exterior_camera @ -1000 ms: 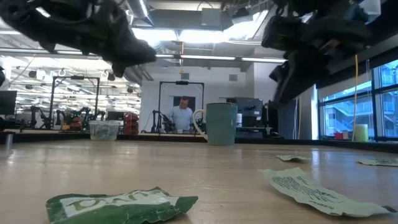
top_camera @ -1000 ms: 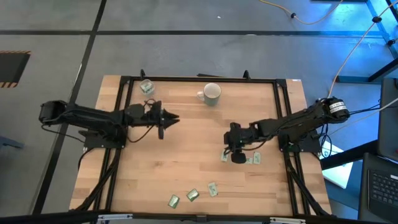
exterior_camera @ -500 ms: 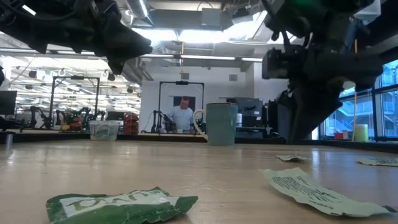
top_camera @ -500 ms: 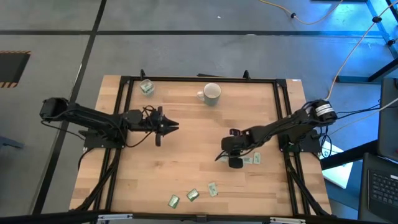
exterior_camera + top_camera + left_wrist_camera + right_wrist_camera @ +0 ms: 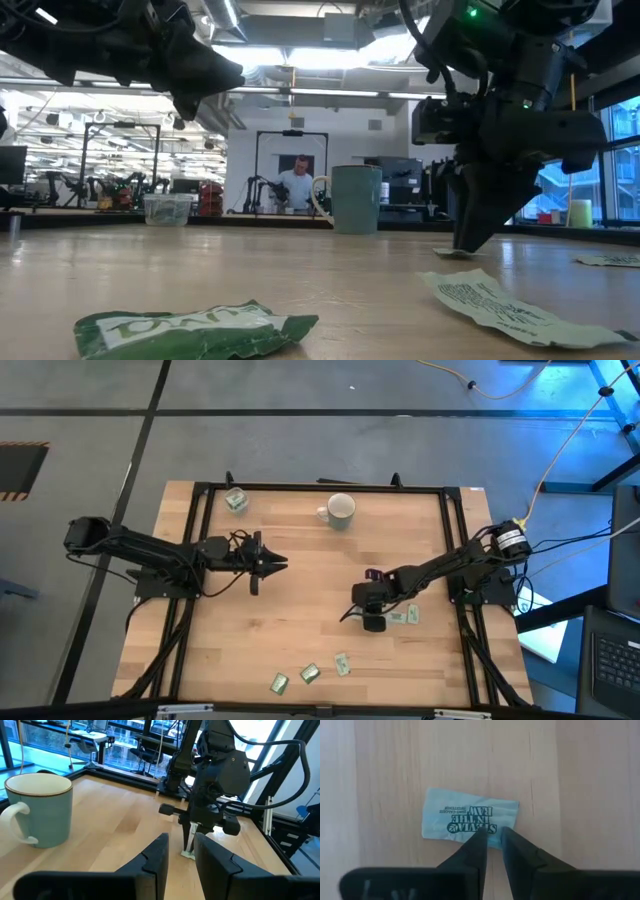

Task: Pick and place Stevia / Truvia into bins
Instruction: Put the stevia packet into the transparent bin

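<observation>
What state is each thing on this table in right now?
Mug: upright, near the far edge.
Clear cup: upright, packets inside.
Packet under the right gripper: flat on the wood, fingertips closing on its edge.
Packets near the front edge: lying loose.
Right gripper: down on that packet.
Left gripper: raised, slightly open, empty.

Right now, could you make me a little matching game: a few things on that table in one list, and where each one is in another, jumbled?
Things:
1. mug
2. clear cup
3. right hand
4. left hand

Places:
A. far left corner of the table
B. pointing straight down at a sachet
C. raised over the table's left middle
D. far edge, near the middle

Pairs: 1-D, 2-A, 3-B, 4-C
</observation>
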### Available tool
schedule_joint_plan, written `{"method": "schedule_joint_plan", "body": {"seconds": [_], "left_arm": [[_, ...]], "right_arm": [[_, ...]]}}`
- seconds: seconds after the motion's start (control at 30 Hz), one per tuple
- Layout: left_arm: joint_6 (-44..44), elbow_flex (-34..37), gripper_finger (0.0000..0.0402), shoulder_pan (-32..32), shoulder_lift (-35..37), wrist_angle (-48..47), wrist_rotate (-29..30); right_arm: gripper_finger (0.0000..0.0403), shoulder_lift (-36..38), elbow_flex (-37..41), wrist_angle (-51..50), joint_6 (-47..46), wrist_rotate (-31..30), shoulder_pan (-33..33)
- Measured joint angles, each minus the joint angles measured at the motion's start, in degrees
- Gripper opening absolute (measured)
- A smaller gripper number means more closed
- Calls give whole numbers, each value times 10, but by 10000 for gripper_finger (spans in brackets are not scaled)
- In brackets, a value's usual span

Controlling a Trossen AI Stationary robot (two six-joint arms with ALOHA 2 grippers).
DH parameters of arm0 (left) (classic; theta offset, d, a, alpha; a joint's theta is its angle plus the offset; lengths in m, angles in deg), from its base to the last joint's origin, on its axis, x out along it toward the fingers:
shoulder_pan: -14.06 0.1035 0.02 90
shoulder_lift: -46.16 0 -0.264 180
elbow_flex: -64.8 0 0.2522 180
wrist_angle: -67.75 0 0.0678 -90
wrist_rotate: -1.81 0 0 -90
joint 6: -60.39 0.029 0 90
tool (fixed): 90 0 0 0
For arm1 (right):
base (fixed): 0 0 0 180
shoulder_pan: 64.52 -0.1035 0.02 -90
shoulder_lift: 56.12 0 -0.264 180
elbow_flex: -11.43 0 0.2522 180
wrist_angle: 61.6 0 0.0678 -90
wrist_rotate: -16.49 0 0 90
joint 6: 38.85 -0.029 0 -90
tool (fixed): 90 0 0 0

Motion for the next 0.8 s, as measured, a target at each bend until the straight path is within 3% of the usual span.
{"method": "schedule_joint_plan", "body": {"seconds": [0.27,0.5,0.63,0.8], "left_arm": [[0,0,86,0,0,0,1],[-3,0,86,0,0,0,8],[-58,0,86,0,0,0,38],[-120,0,86,1,0,-2,71]], "right_arm": [[7,0,0,-4,3,-3,0],[3,-2,-34,-36,22,-29,-1],[2,-7,-88,-98,72,-125,0],[1,-5,-150,-99,165,-289,0]]}}
